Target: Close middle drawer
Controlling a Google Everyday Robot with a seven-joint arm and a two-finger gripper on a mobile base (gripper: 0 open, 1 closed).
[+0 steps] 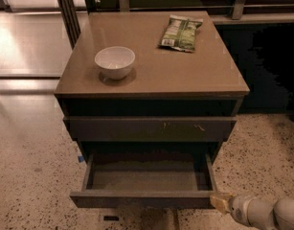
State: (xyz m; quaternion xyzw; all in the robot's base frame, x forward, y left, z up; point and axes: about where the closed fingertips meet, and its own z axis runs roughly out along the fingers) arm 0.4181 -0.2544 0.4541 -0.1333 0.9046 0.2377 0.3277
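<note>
The middle drawer (144,199) is pulled far out of the cabinet. Its plain dark front faces me and its empty inside shows. My gripper (219,201) comes in from the bottom right corner of the camera view on a pale grey arm. Its yellowish tip is at the right end of the drawer's front, touching it or nearly so. Above the open drawer is a wider drawer front with pale scratch marks (151,128), which sticks out only slightly.
On the cabinet's brown top (151,75) stand a white bowl (115,61) at the left and a green snack bag (180,32) at the back right. Speckled floor surrounds the cabinet. A dark cabinet (271,61) stands at the right, and metal posts (67,11) at the back left.
</note>
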